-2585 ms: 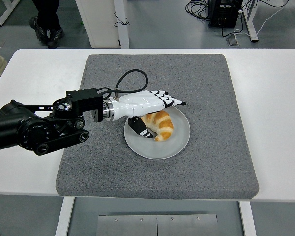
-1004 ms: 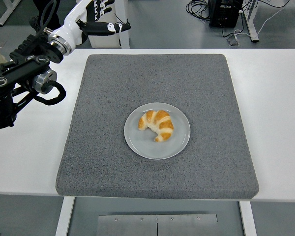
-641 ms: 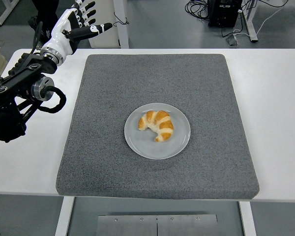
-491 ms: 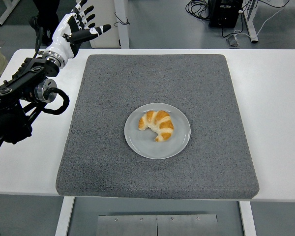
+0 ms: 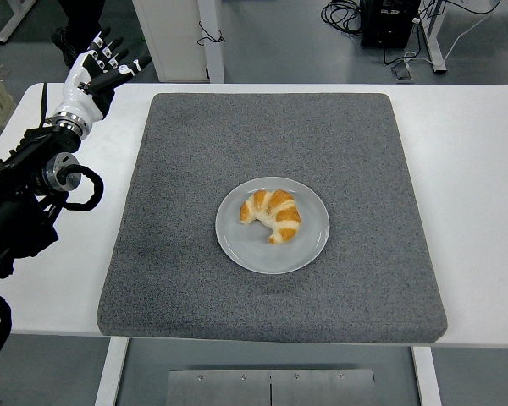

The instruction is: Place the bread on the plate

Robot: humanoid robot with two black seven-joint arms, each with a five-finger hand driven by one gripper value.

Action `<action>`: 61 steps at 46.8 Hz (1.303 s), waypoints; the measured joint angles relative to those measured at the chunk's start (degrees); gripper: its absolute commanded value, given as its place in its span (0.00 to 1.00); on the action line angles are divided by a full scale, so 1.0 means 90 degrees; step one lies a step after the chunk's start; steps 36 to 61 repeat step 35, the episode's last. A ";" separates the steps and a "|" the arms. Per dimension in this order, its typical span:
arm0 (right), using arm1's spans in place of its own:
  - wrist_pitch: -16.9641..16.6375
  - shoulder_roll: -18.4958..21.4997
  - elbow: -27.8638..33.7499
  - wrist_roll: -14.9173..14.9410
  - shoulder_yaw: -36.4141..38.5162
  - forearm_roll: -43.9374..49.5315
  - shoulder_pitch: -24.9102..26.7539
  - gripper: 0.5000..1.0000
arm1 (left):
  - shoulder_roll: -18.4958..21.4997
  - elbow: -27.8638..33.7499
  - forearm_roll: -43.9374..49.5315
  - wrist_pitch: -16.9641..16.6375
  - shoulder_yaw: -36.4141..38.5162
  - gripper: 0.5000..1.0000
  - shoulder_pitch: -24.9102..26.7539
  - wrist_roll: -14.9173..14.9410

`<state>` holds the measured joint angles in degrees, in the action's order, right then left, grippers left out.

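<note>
— Starting with the biggest: white worktop [image 5: 474, 211], with a grey mat [image 5: 195, 279] covering most of its middle. Anything on the mat?

— Only a pale plate [image 5: 309, 249], about mid-mat, carrying the bread [image 5: 273, 214], a croissant-shaped piece lying flat inside the rim, slightly left of the plate's centre. Nothing touching it.

— And the arms?

— Left arm [image 5: 21, 211] at the left edge, folded over the bare worktop beside the mat. Left hand [image 5: 93, 72] raised near the far-left corner, well apart from the plate, fingers [image 5: 118, 69] spread and holding nothing. No right arm in view.

— So what remains to do well?

— Judging from the layout, very little: bread already resting on the plate. Best finish probably just parking the arm clear of the mat, high enough to avoid brushing the plate or nudging it off centre.

— Anything hard to make out?

— Underside of the bread and its contact with the plate, hidden. Near part of the left arm cut off by the left edge. At the top, dark shoes of a person [image 5: 80, 21] and some cables [image 5: 343, 13] on the floor, both cropped. Palm of the hand turned away, not readable.
</note>
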<state>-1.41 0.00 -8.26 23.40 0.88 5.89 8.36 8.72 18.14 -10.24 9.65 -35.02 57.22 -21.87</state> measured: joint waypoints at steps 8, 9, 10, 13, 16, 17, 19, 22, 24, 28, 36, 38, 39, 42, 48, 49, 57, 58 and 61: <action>0.0001 0.0000 0.0000 0.0000 0.0000 0.0000 -0.0005 1.00 | -0.0285 -0.0082 0.0116 0.0021 0.0001 0.95 -0.0106 -0.0012; 0.0000 0.0000 0.0000 0.0000 0.0000 0.0000 -0.0004 1.00 | -0.0336 -0.0083 0.0119 0.0020 0.0001 0.95 -0.0106 -0.0012; 0.0000 0.0000 0.0000 0.0000 0.0000 0.0000 -0.0004 1.00 | -0.0365 -0.0082 0.0120 0.0020 0.0001 0.95 -0.0106 -0.0012; 0.0000 0.0000 0.0000 0.0000 0.0000 0.0000 0.0000 1.00 | -0.0413 -0.0082 0.0131 0.0016 -0.0010 0.95 -0.0106 -0.0012; 0.0001 0.0000 -0.0011 0.0000 0.0012 0.0000 -0.0008 1.00 | -0.0428 -0.0082 0.0132 0.0013 -0.0018 0.95 -0.0107 -0.0012; -0.0001 -0.0001 -0.0038 0.0000 0.0016 -0.0001 -0.0009 1.00 | -0.0429 -0.0083 0.0132 0.0008 -0.0018 0.95 -0.0107 -0.0012; -0.0013 0.0000 -0.0069 0.0000 0.0021 0.0001 -0.0017 1.00 | -0.0430 -0.0083 0.0132 0.0003 -0.0020 0.95 -0.0107 -0.0012; -0.0021 0.0000 -0.0069 0.0001 0.0008 0.0000 -0.0050 1.00 | -0.0431 -0.0083 0.0132 0.0003 -0.0020 0.95 -0.0106 -0.0012; -0.0021 0.0000 -0.0081 0.0005 0.0025 0.0000 -0.0066 1.00 | -0.0433 -0.0083 0.0132 0.0005 -0.0010 0.95 -0.0104 -0.0012; -0.0025 0.0000 -0.0086 0.0004 0.0012 0.0000 -0.0069 1.00 | -0.0433 -0.0101 0.0132 0.0004 -0.0006 0.95 -0.0099 -0.0012; 0.0002 0.0000 -0.0085 0.0004 0.0036 -0.0019 -0.0033 1.00 | -0.0424 -0.0177 0.0135 0.0007 -0.0006 0.95 -0.0099 -0.0012; 0.0002 0.0000 -0.0085 0.0004 0.0036 -0.0019 -0.0033 1.00 | -0.0424 -0.0177 0.0135 0.0007 -0.0006 0.95 -0.0099 -0.0012; 0.0002 0.0000 -0.0085 0.0004 0.0036 -0.0019 -0.0033 1.00 | -0.0424 -0.0177 0.0135 0.0007 -0.0006 0.95 -0.0099 -0.0012; 0.0002 0.0000 -0.0085 0.0004 0.0036 -0.0019 -0.0033 1.00 | -0.0424 -0.0177 0.0135 0.0007 -0.0006 0.95 -0.0099 -0.0012; 0.0002 0.0000 -0.0085 0.0004 0.0036 -0.0019 -0.0033 1.00 | -0.0424 -0.0177 0.0135 0.0007 -0.0006 0.95 -0.0099 -0.0012; 0.0002 0.0000 -0.0085 0.0004 0.0036 -0.0019 -0.0033 1.00 | -0.0424 -0.0177 0.0135 0.0007 -0.0006 0.95 -0.0099 -0.0012; 0.0002 0.0000 -0.0085 0.0004 0.0036 -0.0019 -0.0033 1.00 | -0.0424 -0.0177 0.0135 0.0007 -0.0006 0.95 -0.0099 -0.0012; 0.0002 0.0000 -0.0085 0.0004 0.0036 -0.0019 -0.0033 1.00 | -0.0424 -0.0177 0.0135 0.0007 -0.0006 0.95 -0.0099 -0.0012; 0.0002 0.0000 -0.0085 0.0004 0.0036 -0.0019 -0.0033 1.00 | -0.0424 -0.0177 0.0135 0.0007 -0.0006 0.95 -0.0099 -0.0012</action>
